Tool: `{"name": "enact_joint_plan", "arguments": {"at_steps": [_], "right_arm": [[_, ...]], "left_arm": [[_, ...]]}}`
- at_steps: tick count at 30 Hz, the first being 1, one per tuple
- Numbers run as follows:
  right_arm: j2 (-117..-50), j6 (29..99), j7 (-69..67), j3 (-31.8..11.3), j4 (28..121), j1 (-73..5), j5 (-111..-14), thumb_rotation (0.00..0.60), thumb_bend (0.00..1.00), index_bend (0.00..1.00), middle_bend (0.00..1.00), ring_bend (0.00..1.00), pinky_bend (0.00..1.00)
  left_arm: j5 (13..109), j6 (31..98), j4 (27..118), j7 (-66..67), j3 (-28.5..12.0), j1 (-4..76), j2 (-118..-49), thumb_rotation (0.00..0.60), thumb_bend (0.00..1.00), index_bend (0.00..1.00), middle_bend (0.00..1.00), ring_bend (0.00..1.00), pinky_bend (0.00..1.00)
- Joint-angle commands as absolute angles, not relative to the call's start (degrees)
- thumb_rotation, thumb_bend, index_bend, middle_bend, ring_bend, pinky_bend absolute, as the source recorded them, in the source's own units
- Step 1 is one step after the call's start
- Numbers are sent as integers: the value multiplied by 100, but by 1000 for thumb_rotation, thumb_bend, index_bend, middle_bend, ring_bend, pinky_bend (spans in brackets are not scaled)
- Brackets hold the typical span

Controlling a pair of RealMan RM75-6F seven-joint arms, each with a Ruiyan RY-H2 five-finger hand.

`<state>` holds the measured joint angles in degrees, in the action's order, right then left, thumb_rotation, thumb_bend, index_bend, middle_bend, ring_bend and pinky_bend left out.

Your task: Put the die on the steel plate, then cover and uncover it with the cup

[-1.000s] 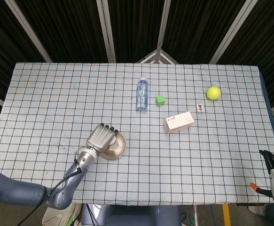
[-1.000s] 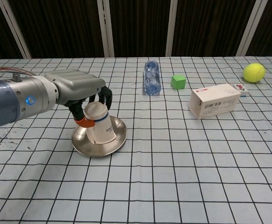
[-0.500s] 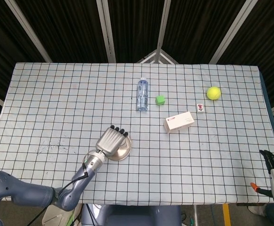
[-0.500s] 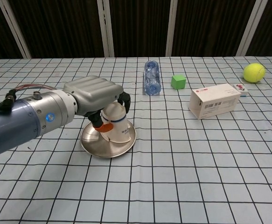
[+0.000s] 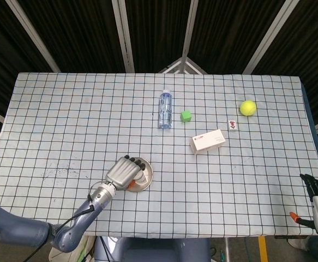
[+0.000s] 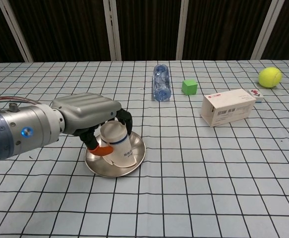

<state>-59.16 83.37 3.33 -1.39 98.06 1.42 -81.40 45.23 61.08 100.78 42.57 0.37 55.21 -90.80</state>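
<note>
Cup in left robot hand, on steel plate

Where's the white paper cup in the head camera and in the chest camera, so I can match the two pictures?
Head view: the cup is low and left of centre, mostly hidden under the left hand.
Chest view: the cup is left of centre, tilted, gripped by that hand.
Shared landmark: the steel plate beneath it.

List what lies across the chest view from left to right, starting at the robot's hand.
left hand gripping the cup on the steel plate → water bottle → green cube → white box → small tile → tennis ball
</note>
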Motion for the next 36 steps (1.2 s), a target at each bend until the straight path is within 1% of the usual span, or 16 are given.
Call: {"name": "enact_joint_plan", "arguments": {"at_steps": [1, 5, 10, 18, 25, 32, 36], "right_arm": [[-5923, 8326, 343, -136, 9807, 138, -8135, 600, 42, 108, 125, 132, 61], [-5927, 8323, 357, -134, 9811, 137, -8135, 600, 42, 108, 124, 132, 61], [-5936, 8323, 383, -127, 9817, 134, -8147, 600, 42, 108, 125, 132, 61], [-5949, 8287, 383, -134, 9790, 123, -8107, 600, 42, 108, 125, 132, 61], [-5940, 8293, 347, -144, 9784, 125, -8095, 600, 42, 108, 124, 132, 61], [-5938, 8302, 359, -140, 9793, 120, -8126, 600, 42, 108, 125, 132, 61], [-5936, 8323, 352, -136, 9794, 132, -8132, 600, 42, 108, 125, 132, 61]], "left_arm": [[4382, 6102, 10308, 4327, 30, 5504, -8805, 600, 489, 491, 461, 342, 328], [4284, 6119, 10349, 4389, 19, 5506, -8681, 600, 488, 491, 461, 342, 335], [4263, 6122, 10155, 4330, -123, 5529, -8720, 600, 489, 492, 461, 342, 335], [4722, 6174, 9301, 4286, -305, 5633, -9236, 600, 489, 495, 462, 342, 335], [5116, 6154, 8852, 4081, -271, 5594, -9641, 600, 489, 495, 462, 342, 335], [5381, 6117, 8863, 3813, -264, 5504, -9686, 600, 488, 495, 462, 342, 335], [5368, 5981, 9147, 3621, -213, 5404, -9480, 600, 489, 495, 462, 342, 335]]}}
